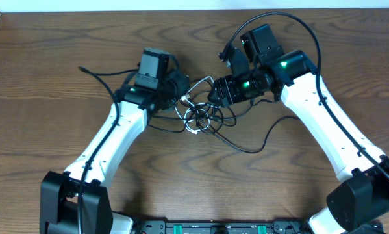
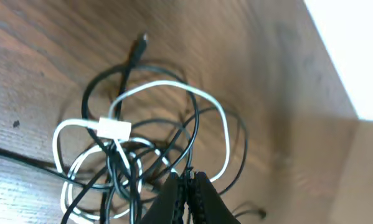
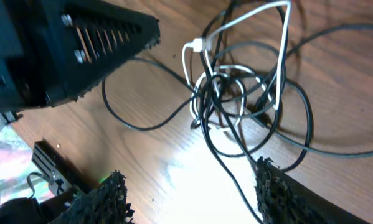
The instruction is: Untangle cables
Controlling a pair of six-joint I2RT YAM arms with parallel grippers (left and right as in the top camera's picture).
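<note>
Knots in the cables [image 1: 200, 117] could tighten if the left gripper [image 2: 187, 186] (pressed together) tugs before the right gripper [image 3: 189, 180], spread, pins a strand.

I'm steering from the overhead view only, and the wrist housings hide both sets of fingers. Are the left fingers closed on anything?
Observer: The left fingers are shut together at the edge of the cables; a black strand runs to their tips, but I cannot tell if it is pinched.
Operator: And the right ones?
Observer: The right fingers stand open, gripping nothing; a black cord lies between them.
Operator: Any plug end free?
Observer: A black plug sticks out clear of the tangle.
</note>
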